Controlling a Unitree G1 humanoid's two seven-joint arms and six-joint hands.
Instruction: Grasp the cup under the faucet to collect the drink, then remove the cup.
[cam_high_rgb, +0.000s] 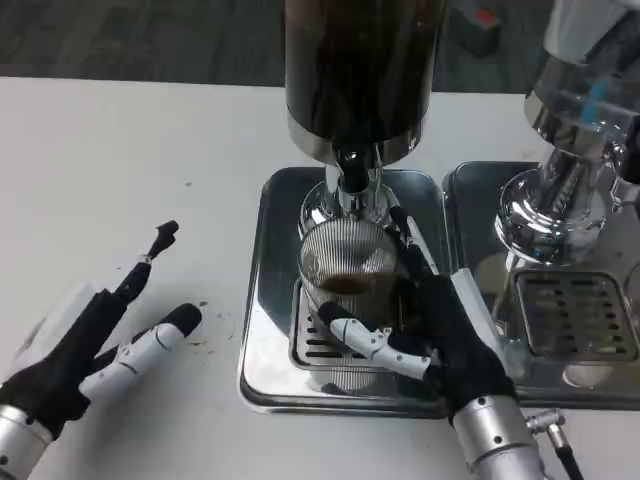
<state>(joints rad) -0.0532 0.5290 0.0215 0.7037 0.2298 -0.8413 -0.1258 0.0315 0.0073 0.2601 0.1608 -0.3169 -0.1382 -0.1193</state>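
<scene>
Right robot hand (425, 335) partly hides the ribbed cup (345, 268).

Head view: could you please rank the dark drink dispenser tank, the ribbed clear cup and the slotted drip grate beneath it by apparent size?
1. Dark drink dispenser tank, though nearer the camera
2. Ribbed clear cup
3. Slotted drip grate, largely hidden, so unsure

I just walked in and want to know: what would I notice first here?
Probably the ribbed glass cup in the middle, with brown drink in it, under the faucet of the big dark dispenser. The right hand is closing its fingers around it. The left hand is above the white table.
</scene>
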